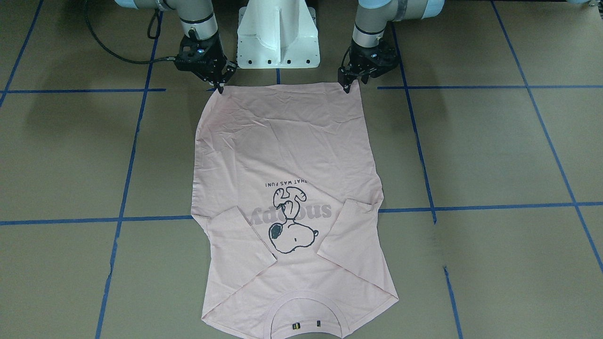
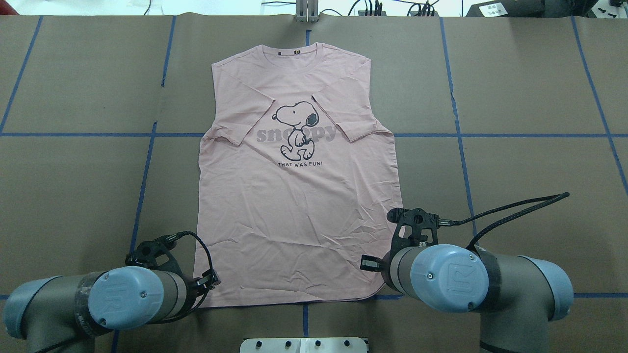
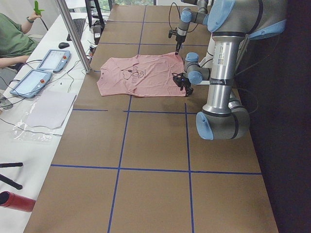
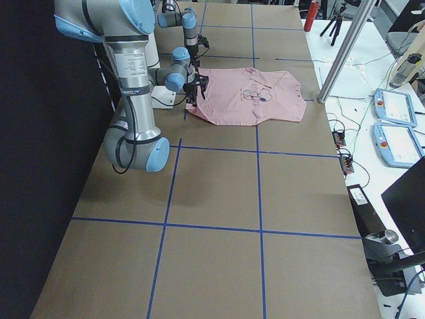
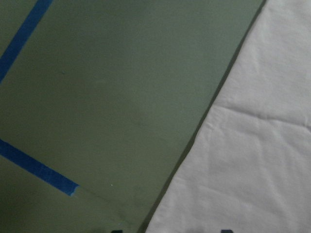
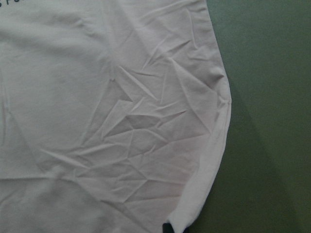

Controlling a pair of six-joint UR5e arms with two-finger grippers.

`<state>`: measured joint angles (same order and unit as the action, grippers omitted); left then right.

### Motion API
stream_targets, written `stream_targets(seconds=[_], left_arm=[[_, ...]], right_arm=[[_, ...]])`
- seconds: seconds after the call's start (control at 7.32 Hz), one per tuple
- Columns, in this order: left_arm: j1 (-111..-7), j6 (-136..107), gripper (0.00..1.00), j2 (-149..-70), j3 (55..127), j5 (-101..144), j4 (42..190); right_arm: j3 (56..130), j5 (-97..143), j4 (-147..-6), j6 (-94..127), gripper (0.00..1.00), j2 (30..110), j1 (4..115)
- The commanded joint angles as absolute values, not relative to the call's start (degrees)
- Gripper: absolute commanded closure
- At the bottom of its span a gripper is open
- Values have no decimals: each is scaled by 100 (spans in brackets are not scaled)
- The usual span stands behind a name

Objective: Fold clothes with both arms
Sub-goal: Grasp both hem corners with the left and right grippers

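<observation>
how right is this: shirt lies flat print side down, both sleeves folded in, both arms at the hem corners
One thing is wrong: the shirt lies print side up, not down. The overhead view shows the print facing the camera. The rest holds: both sleeves folded in, left arm and right arm at the hem corners.

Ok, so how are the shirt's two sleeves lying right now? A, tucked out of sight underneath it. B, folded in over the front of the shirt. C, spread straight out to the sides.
B: on the shirt, both sleeves lie turned in on top of the printed front, their ends beside the cartoon dog.
</observation>
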<state>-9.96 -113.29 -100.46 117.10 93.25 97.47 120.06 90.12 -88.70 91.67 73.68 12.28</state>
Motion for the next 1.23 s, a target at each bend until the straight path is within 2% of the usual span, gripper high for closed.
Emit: stream_targets(seconds=[0.0,0.14,0.27,0.41,0.55,0.96,1.09], left_arm=[[-993,-11329,27,-10046,11689,9325,9747],[-993,-11329,33,-10046,11698,9325,9747],[-1002,-11329,55,-10046,11707,9334,9738],[-993,-11320,70,-10046,11707,9343,9738],[-993,-11312,79,-10046,11690,9351,9738],[-993,-11303,99,-10107,11768,9369,9528],[-1002,-11294,100,-10107,11803,9378,9501]], right_arm=[[12006,9026,-8886,9106,100,7365,1248],[12015,9026,-8886,9105,100,7374,1257],[12015,9026,-8894,9105,100,7365,1248],[12015,9026,-8895,9105,100,7365,1248],[12015,9026,-8895,9105,100,7365,1248],[11997,9009,-8903,9105,100,7374,1266],[12006,9009,-8912,9105,100,7365,1266]])
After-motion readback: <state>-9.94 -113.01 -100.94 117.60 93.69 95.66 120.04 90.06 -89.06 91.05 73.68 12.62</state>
